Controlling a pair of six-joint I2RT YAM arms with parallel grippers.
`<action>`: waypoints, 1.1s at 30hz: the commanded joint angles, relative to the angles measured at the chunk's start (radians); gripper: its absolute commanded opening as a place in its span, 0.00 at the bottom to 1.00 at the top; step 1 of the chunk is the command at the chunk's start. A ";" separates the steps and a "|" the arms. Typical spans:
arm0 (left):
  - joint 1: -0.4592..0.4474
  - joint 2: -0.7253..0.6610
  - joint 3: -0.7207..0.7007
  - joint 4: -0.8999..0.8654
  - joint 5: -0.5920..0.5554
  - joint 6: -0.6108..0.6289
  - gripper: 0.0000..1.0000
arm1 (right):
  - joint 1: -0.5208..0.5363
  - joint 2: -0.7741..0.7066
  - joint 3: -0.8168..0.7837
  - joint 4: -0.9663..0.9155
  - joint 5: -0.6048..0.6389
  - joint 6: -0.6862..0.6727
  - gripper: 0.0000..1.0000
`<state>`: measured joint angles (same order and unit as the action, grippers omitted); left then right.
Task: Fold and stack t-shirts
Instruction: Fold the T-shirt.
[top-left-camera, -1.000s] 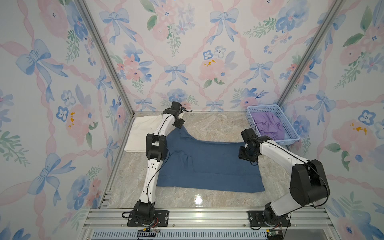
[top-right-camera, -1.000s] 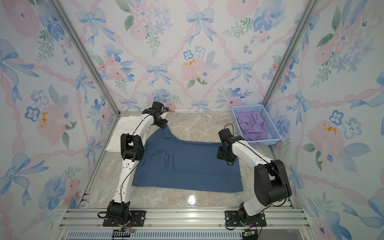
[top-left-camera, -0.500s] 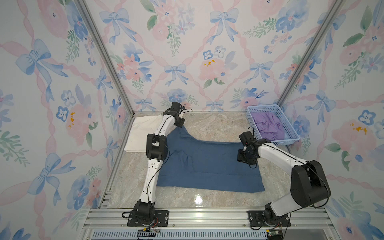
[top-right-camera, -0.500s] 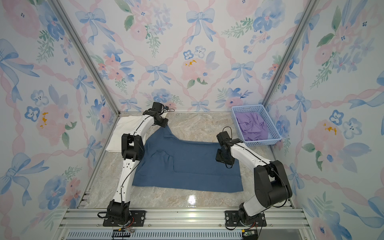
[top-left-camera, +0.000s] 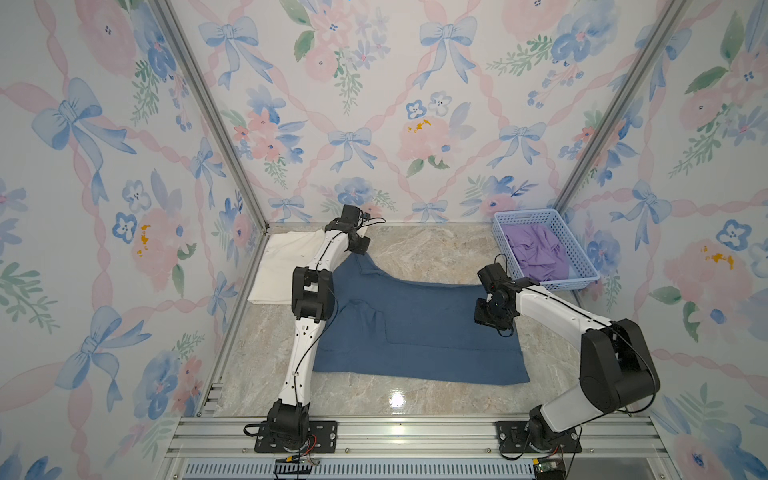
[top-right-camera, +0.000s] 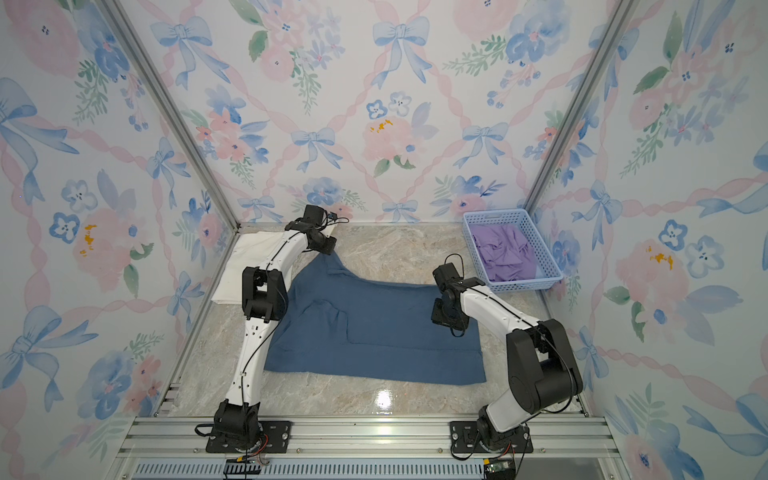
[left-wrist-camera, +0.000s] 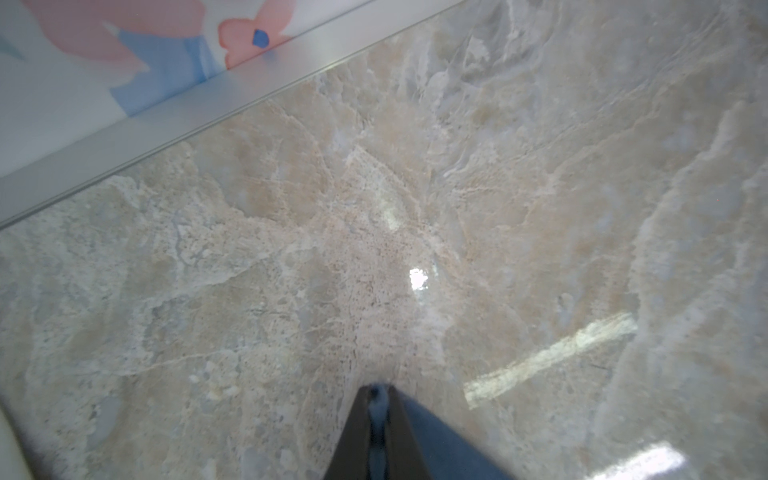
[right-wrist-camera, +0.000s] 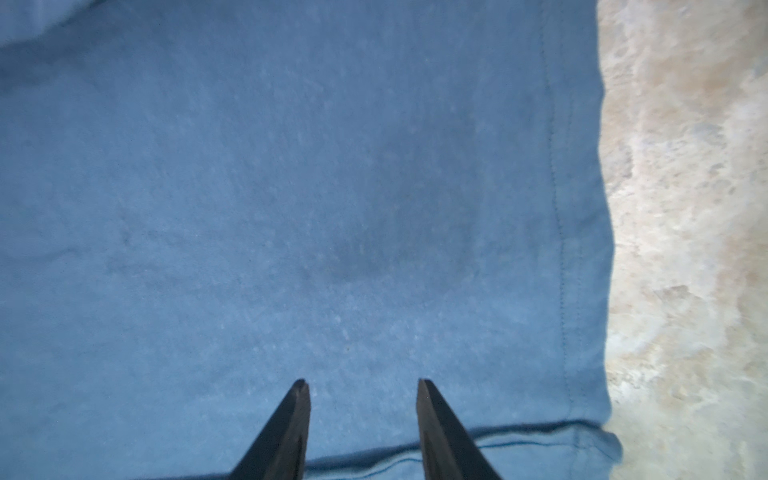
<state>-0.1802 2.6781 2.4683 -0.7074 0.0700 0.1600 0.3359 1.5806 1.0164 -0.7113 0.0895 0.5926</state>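
The slate-blue t-shirt (top-left-camera: 415, 332) (top-right-camera: 374, 332) lies spread on the marble table, with one corner pulled to a point toward the back left. My left gripper (top-left-camera: 360, 246) (top-right-camera: 328, 245) is at that point. In the left wrist view the left gripper (left-wrist-camera: 377, 390) is shut on a thin strip of the blue cloth (left-wrist-camera: 436, 440). My right gripper (top-left-camera: 492, 322) (top-right-camera: 446, 320) hovers over the shirt's right part. In its wrist view the right gripper (right-wrist-camera: 360, 384) is open over blue cloth (right-wrist-camera: 332, 187), near a hemmed edge. The cream-white t-shirt (top-left-camera: 282, 266) (top-right-camera: 245, 266) lies folded at the back left.
A light blue basket (top-left-camera: 544, 216) (top-right-camera: 511, 214) holding purple cloth (top-left-camera: 540, 253) stands at the back right, just behind the right arm. Flowered walls close in three sides, with a metal rail (left-wrist-camera: 208, 116) at the foot of the back wall near the left gripper.
The left gripper has shut on the blue shirt's back corner. The right gripper has drifted a little toward the front over the shirt and stayed open.
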 joint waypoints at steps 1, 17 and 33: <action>0.012 -0.066 -0.047 -0.029 0.025 -0.004 0.18 | 0.015 0.034 0.038 0.007 0.018 0.012 0.46; 0.016 -0.109 -0.057 -0.021 0.013 -0.019 0.26 | 0.040 0.069 0.041 0.032 0.009 0.018 0.46; 0.038 -0.116 -0.050 -0.016 0.037 -0.040 0.00 | 0.032 0.108 0.036 0.048 0.019 0.026 0.47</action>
<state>-0.1497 2.6148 2.4012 -0.7113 0.0891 0.1238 0.3683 1.6764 1.0485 -0.6750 0.0906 0.6029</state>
